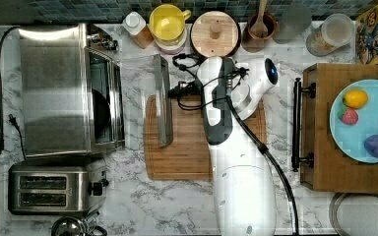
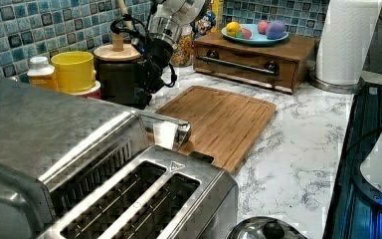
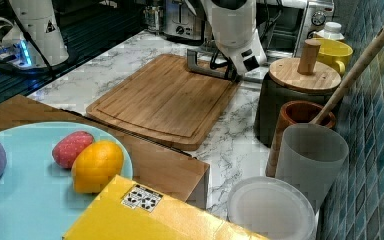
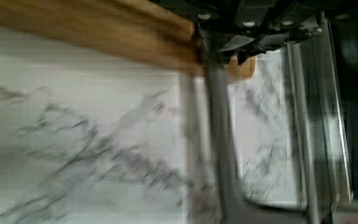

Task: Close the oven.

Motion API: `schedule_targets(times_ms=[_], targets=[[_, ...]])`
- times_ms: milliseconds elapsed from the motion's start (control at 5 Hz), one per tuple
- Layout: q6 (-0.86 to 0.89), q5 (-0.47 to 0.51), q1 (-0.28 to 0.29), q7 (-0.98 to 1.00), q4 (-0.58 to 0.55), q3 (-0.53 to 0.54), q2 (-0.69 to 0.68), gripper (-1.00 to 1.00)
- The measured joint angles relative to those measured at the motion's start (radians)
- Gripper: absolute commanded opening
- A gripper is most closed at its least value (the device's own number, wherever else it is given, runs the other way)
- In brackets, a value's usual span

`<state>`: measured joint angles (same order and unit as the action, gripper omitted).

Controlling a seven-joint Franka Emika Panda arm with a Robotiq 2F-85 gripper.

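Observation:
The oven (image 1: 54, 88) stands at the top view's left with its glass door (image 1: 138, 98) dropped flat over the marble counter. Its long metal bar handle (image 1: 163, 98) lies along the left edge of the wooden cutting board. My gripper (image 1: 177, 91) hangs low right beside the handle's far end, partly under black cables. In the left view the gripper (image 2: 142, 97) sits just beyond the handle (image 2: 164, 124). The wrist view shows the handle (image 4: 221, 154) running straight out from the gripper, with the door glass (image 4: 265, 140) beside it.
A two-slot toaster (image 1: 54, 189) stands next to the oven. The cutting board (image 1: 192, 147) lies under the arm. A yellow mug (image 1: 167, 22), a lidded dark canister (image 1: 215, 33) and jars line the tiled back wall. A wooden drawer box (image 1: 325, 147) carries a blue plate (image 1: 369, 132) of fruit.

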<state>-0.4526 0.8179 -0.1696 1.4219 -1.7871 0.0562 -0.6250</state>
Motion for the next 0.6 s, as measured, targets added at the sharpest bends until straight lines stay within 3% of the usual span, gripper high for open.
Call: schedule_targets(times_ms=[600], targets=[[0.100,-0.045,0.003,-0.013,0.042,0.001,-0.028,-1.00]])
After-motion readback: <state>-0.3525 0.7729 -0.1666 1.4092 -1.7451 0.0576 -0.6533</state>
